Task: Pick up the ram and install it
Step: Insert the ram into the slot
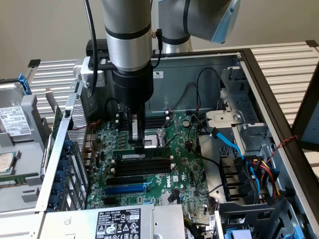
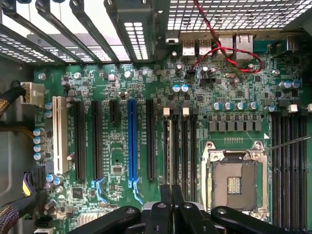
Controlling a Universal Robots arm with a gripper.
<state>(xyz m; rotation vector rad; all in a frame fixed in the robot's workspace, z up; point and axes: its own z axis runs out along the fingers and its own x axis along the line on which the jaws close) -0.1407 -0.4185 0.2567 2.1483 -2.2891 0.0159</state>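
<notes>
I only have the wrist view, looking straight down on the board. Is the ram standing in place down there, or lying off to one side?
Observer: The ram stands upright on its long edge on the motherboard, with its white label facing the exterior camera.
Operator: Where along it is the tool?
Observer: The tool sits at the stick's top edge, toward the exterior view's left of its middle.
Operator: Which side of it is free?
Observer: On the side nearer the exterior camera there are empty black slots, then the blue slot.
</notes>
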